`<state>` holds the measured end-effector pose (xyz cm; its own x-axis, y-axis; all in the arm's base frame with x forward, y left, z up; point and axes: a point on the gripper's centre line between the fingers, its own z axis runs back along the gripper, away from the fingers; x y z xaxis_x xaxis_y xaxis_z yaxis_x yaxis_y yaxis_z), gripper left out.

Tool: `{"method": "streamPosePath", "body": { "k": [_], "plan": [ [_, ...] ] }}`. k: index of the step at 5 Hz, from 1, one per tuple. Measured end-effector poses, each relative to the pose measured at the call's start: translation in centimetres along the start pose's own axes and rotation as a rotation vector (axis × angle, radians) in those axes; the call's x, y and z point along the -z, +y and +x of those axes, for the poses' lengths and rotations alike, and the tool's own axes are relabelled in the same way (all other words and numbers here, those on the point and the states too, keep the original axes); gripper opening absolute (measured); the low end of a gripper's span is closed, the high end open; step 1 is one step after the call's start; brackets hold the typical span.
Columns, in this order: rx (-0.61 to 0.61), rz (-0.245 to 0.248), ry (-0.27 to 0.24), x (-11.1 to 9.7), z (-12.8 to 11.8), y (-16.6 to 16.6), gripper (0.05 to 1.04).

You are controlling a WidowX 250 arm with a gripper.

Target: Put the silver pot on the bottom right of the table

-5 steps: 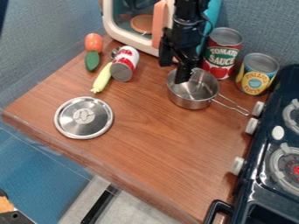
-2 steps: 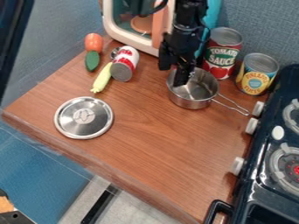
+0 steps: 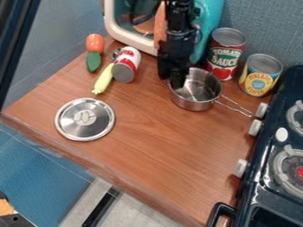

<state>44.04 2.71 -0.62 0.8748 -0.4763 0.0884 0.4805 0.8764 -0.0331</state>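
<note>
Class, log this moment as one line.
pot upright on table, toward back | gripper at its left rim | lid lying separately | bottom-right placement pending

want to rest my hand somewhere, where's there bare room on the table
Most room: the table below the silver pot, between the lid and the stove, down to the front edge. Smaller patch: between the pot and the yellow vegetable. Crowded: the back, with the claw at the pot's rim and two upright cans beyond.

The arm (image 3: 179,23) is black throughout, with blocky, stepped housings stacked above an equally black, angular hand (image 3: 172,80), and a dark cable (image 3: 156,12) bowing out higher up than the hand.
</note>
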Motion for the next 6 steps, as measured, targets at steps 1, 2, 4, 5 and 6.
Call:
{"method": "streamPosePath", "body": {
  "k": [1,2,4,5,6],
  "plan": [
    [0.002,-0.002,0.001,0.1,0.0,-0.1,0.359],
    [0.021,-0.006,0.002,0.0,-0.3,-0.4,0.150],
    [0.059,-0.038,-0.039,-2.2,-0.8,-0.2,0.073],
    [0.066,-0.077,-0.037,-3.2,-1.4,-0.9,0.073],
    [0.049,-0.061,-0.070,-6.1,-2.2,-1.0,0.073]
  ]
}}
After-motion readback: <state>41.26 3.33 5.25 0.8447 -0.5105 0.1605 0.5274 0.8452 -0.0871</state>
